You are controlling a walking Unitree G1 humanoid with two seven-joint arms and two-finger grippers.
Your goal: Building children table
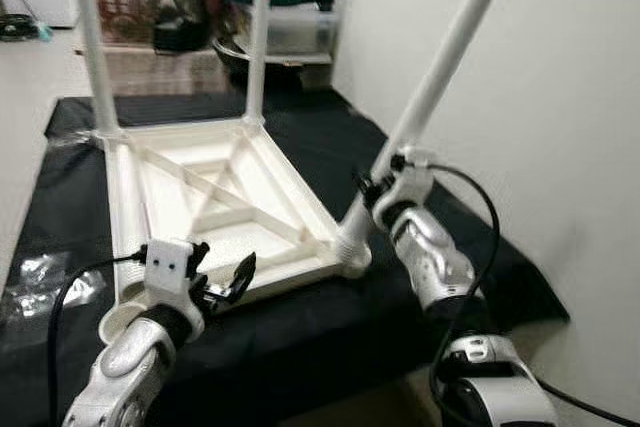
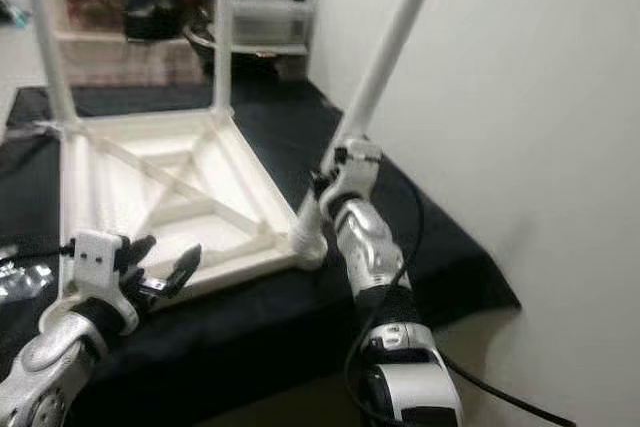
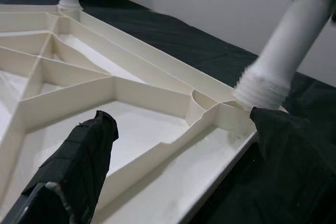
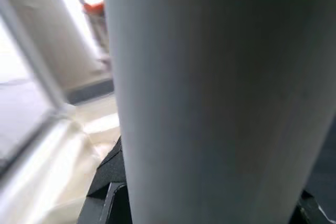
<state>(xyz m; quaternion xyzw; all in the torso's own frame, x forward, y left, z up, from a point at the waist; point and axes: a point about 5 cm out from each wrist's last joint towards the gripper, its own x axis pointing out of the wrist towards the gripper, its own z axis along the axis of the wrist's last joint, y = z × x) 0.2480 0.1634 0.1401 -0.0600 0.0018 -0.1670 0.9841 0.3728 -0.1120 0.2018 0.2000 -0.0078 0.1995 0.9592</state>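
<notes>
Here the white plastic child's tabletop (image 1: 215, 209) lies upside down on the black-draped desk (image 1: 310, 137), its ribbed underside facing up. Two white round legs (image 1: 92, 42) stand upright in the far corners. A third white round leg (image 1: 432, 92) sits at the tabletop's near right corner, leaning away toward the desk's right edge (its threaded end meets the corner socket). The right claw (image 1: 383, 183) is clenched round this tilted leg just above its base. The left claw (image 1: 222, 283) hovers at the tabletop's near edge, by the near left corner, its black fingers (image 3: 73, 166) spread apart and gripping nothing. Crumpled clear plastic wrapping (image 1: 35, 282) lies on the desk at the left edge. Shelves of household clutter (image 1: 230, 7) stand beyond the desk's far edge.
</notes>
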